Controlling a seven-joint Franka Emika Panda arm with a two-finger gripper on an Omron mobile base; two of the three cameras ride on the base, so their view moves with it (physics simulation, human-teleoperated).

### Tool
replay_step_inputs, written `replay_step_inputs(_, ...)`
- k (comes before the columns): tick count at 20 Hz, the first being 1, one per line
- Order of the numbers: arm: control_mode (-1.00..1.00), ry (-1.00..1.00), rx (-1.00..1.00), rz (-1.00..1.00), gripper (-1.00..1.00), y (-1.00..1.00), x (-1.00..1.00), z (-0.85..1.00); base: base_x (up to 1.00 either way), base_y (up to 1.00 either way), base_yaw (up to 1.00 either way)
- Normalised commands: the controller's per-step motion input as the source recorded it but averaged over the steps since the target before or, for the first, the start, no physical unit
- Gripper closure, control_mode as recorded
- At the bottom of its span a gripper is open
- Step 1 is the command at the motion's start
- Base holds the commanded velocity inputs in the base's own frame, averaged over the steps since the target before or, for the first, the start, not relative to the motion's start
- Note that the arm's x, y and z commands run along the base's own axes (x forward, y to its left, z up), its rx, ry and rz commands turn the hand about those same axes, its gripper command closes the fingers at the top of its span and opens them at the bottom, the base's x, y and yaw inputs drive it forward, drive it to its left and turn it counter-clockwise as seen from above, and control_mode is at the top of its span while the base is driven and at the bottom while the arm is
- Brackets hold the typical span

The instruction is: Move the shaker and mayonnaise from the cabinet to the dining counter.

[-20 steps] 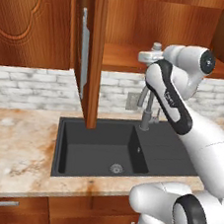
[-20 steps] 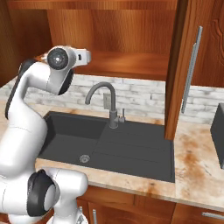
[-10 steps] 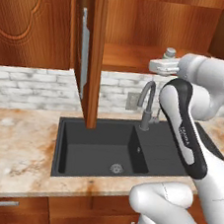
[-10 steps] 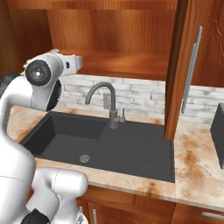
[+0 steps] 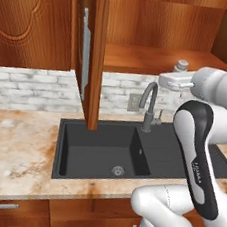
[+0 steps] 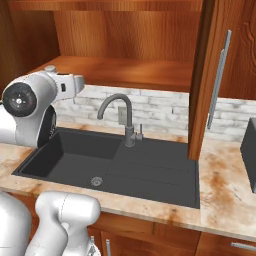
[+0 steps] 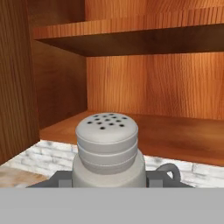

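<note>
The small grey shaker [image 7: 107,151], its cap dotted with holes, stands upright between my gripper's [image 7: 107,179] fingertips [image 7: 61,178]; the jaws are shut on its body. It hangs in front of the open cabinet [image 7: 144,92], off the lower shelf [image 7: 175,135]. From the base, only the shaker's cap [image 5: 181,65] [image 6: 50,68] peeks above the white hand, at the right end of the cabinet [image 5: 142,58] opening, above the sink counter. The mayonnaise and the dining counter are out of view.
Below the hand lie the black sink [image 5: 101,149] and the grey faucet [image 5: 147,107] [image 6: 122,117] in a marble-look counter [image 5: 15,149]. Open cabinet doors [image 5: 94,58] [image 6: 207,75] jut forward with silver bar handles. A dark object [image 6: 249,150] stands at the right edge.
The arm has drawn back and slightly down from the cabinet front, carrying the shaker with it. The jaws have kept their hold.
</note>
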Motion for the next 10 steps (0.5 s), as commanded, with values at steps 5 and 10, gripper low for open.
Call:
replay_step_inputs(5,-1.00,0.02,0.00,0.00,1.00,-0.02,-0.39,0.00,0.00,0.00,0.00)
replay_step_inputs(10,-1.00,0.00,0.00,0.00,1.00,0.00,-0.12,0.00,0.00,0.00,0.00)
